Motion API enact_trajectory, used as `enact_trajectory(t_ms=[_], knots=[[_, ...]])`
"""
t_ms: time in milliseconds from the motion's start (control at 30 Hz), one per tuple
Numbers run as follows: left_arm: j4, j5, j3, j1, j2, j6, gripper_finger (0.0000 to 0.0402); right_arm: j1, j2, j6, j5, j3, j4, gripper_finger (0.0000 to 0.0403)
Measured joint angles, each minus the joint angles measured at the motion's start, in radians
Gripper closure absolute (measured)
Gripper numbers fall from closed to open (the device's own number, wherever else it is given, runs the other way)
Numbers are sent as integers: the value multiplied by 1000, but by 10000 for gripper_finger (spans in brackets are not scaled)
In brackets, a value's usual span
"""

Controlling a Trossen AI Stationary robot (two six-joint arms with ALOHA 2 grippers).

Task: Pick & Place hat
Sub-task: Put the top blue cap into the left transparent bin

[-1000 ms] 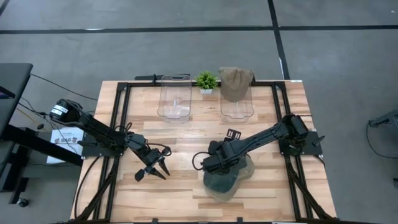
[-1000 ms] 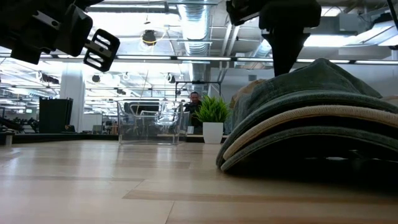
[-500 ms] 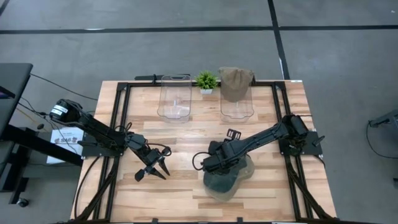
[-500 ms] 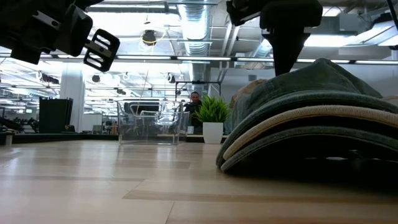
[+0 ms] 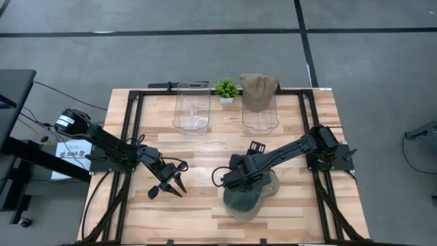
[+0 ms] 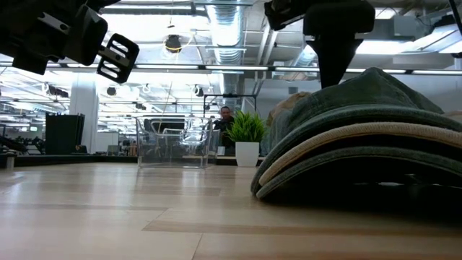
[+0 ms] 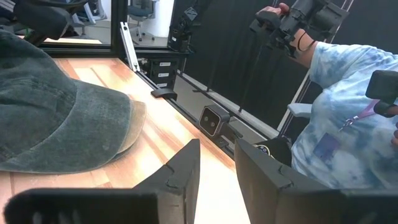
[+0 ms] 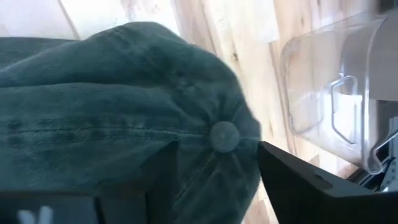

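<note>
Over on the left, the left gripper point(image 5: 171, 184) hovers above bare wood with its jaws a little apart and nothing between them, well apart from the work. Behind it on the surface point(image 5: 205, 147) stands an empty clear bin point(image 5: 192, 106), then a small plant point(image 5: 226, 88), then a second clear bin point(image 5: 259, 109) with a tan hat point(image 5: 258, 87) draped over its far end. Toward the right front lies the dark green hat point(image 5: 247, 197), topmost of a small stack with a tan brim point(image 6: 339, 141) showing beneath it. The right gripper point(image 5: 244, 179) sits directly over its crown, jaws spread to either side of the top button point(image 8: 224, 135) and not clenched on the cloth. The hat's long axis, crown to brim, runs toward the front edge, and the right arm is plainly the nearer one. The next move probably calls for these jaws to pinch the crown fabric.
</note>
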Motion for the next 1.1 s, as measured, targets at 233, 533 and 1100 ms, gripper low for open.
enact_trajectory(t_ms=[233, 533, 1100], knots=[[0, 0, 0, 0, 0, 0, 304, -11, 0, 0, 31, 0, -1, 189], [0, 0, 0, 0, 0, -4, 304, -11, 0, 0, 20, 0, 2, 234], [0, 0, 0, 0, 0, -4, 304, -11, 2, 26, 8, -169, 117, 257]])
